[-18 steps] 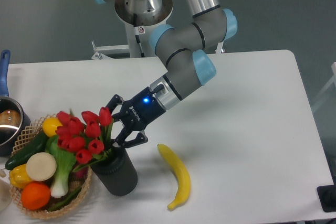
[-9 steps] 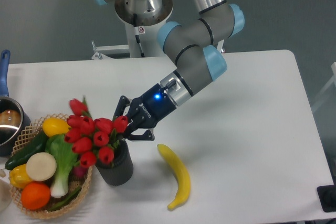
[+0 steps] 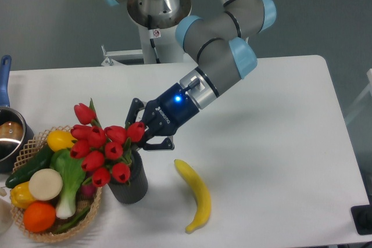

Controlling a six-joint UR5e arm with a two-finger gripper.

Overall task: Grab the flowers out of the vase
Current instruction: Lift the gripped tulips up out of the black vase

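Note:
The flowers [image 3: 106, 146], a bunch of red tulips with green stems, stand with their stems still reaching into the vase [image 3: 130, 181], a short dark grey cylinder at the front left of the white table. My gripper [image 3: 140, 129] comes in from the right just above the vase mouth. Its fingers are closed on the bunch below the heads. The grip point is partly hidden by a tulip head. The lower stems are hidden inside the vase.
A banana [image 3: 196, 193] lies right of the vase. A wicker basket [image 3: 53, 236] touching the vase's left side holds a lemon [image 3: 60, 139], a leafy vegetable [image 3: 70, 178], an orange [image 3: 39, 216] and other produce. A pot [image 3: 8, 137] stands at the left edge.
My fingers closed on the tulip bunch and the arm rose a little to the upper right. The tulips lifted higher and the vase shifted slightly.

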